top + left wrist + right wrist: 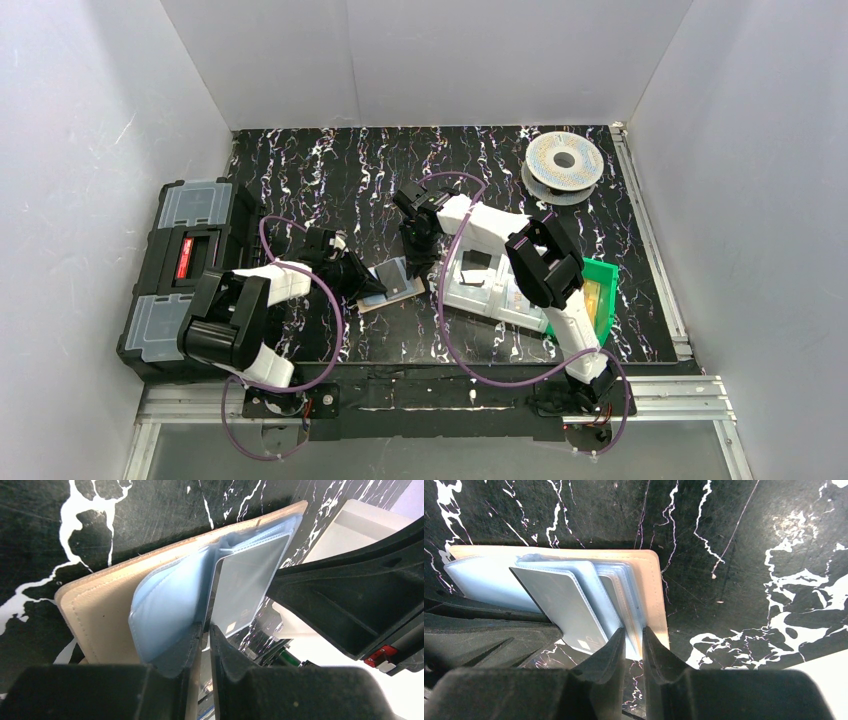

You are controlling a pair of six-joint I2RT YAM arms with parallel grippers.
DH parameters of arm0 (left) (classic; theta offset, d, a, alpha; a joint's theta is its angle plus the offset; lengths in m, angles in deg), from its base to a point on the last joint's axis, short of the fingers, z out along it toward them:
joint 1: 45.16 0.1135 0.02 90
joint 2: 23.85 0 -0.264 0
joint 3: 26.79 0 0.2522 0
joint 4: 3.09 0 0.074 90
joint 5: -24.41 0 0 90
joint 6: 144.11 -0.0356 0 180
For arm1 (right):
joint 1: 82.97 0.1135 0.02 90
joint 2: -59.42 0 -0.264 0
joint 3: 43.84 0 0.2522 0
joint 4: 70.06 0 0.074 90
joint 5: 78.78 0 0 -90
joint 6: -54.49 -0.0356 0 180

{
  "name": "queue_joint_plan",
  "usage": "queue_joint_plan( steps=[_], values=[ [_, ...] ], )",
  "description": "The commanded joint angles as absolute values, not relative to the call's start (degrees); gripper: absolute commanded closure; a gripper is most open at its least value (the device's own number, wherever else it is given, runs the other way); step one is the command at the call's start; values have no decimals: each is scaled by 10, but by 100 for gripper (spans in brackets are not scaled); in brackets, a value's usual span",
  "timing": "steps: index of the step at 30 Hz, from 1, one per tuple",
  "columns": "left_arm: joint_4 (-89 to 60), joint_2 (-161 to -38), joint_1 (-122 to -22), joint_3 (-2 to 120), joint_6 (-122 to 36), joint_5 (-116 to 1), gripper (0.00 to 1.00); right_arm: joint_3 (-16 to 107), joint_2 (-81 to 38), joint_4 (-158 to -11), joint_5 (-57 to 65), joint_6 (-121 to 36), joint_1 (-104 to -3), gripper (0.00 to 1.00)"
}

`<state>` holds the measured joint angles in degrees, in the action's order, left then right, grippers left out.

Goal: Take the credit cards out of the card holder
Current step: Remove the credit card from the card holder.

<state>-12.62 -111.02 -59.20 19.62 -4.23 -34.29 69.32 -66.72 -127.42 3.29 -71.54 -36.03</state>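
The tan card holder (398,290) lies open on the black marbled table, its pale blue sleeves (170,600) fanned up. One sleeve with a silvery credit card (247,585) in it stands tilted above the tan panel (656,595); the same card (564,605) shows in the right wrist view. My left gripper (206,630) comes in from the left, its jaws a thin slit apart on that raised sleeve's lower edge. My right gripper (634,632) comes from the far side, its jaws closed on the edges of the other sleeves (624,600) beside the holder's right rim.
A clear compartment tray (490,285) sits right of the holder, with a green bin (598,290) beyond it. A black toolbox (185,270) stands at the left edge, and a wire spool (563,165) at the back right. The right arm (360,600) looms close to the left gripper.
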Motion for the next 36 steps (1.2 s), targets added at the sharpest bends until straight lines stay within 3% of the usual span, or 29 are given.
queue_joint_plan(
  steps=[1, 7, 13, 24, 36],
  values=[
    [-158, -1093, -591, 191, -57, -357, 92, 676, -722, -1302, 90, -702, -360, 78],
    [-156, -1085, -588, 187, -54, -353, 99, 670, -721, -1298, 87, -703, -360, 78],
    [-204, -1054, -581, 188, -68, -374, 100, 665, -719, -1293, 84, -704, -361, 78],
    [-237, -1035, -575, 181, -74, -403, 95, 661, -719, -1288, 79, -703, -361, 78],
    [-127, -1054, -575, 144, -36, -347, 85, 659, -720, -1283, 74, -703, -361, 78]
  ],
)
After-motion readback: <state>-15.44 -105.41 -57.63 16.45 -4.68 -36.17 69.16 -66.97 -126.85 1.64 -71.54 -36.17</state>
